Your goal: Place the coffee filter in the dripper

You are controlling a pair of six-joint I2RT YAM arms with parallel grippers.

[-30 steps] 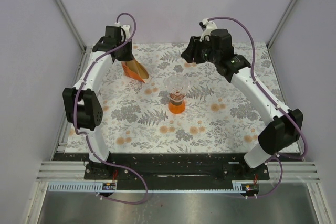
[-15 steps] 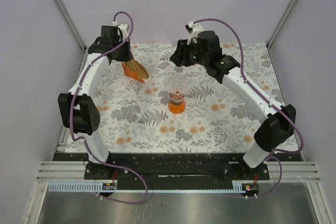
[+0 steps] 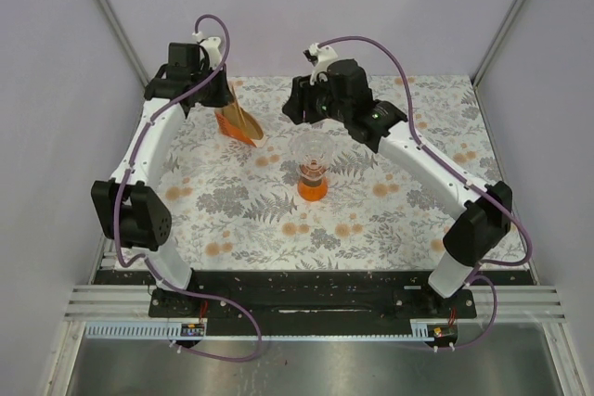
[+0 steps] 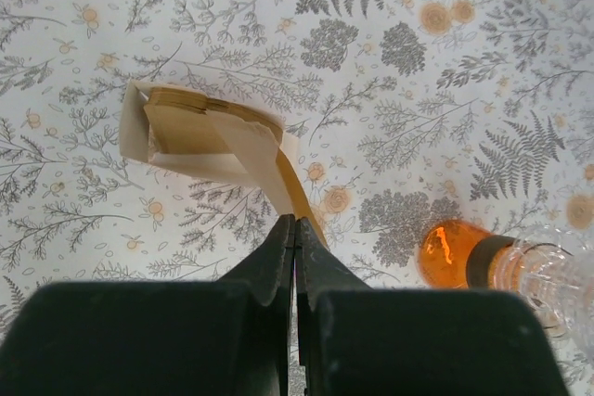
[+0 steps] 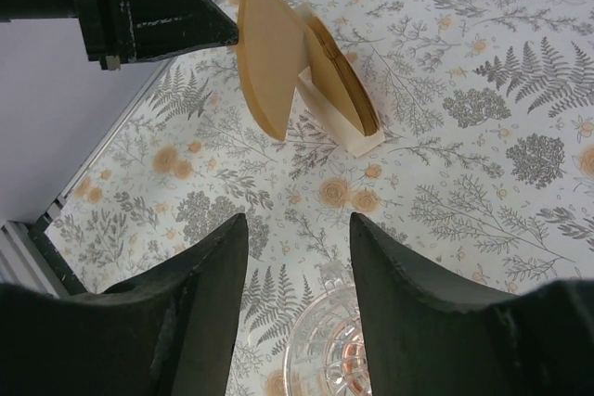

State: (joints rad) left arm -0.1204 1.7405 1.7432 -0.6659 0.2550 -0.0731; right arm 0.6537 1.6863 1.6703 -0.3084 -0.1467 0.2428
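My left gripper point(image 3: 223, 102) is shut on the top edge of a tan paper coffee filter point(image 3: 245, 119) at the back left. In the left wrist view the closed gripper point(image 4: 295, 225) pinches the filter point(image 4: 299, 190), which still hangs by the holder. The right wrist view shows the filter point(image 5: 269, 53) upright, held by the left fingers point(image 5: 162, 16). The dripper point(image 3: 313, 169), a clear cone on an orange base, stands mid-table; it also shows in the left wrist view point(image 4: 506, 261) and the right wrist view point(image 5: 329, 350). My right gripper point(image 3: 297, 106) is open and empty above the dripper's far left side point(image 5: 297, 229).
The wedge-shaped holder point(image 3: 232, 129) with its stack of tan papers point(image 5: 342, 81) stands at the back left, just beside the lifted filter. The floral mat point(image 3: 371, 220) covers the table. Enclosure walls and frame posts stand close at the left and the back.
My right gripper has swung left, from the back centre-right toward the holder and over the dripper. My left gripper has shifted a little back and left, still shut on the filter.
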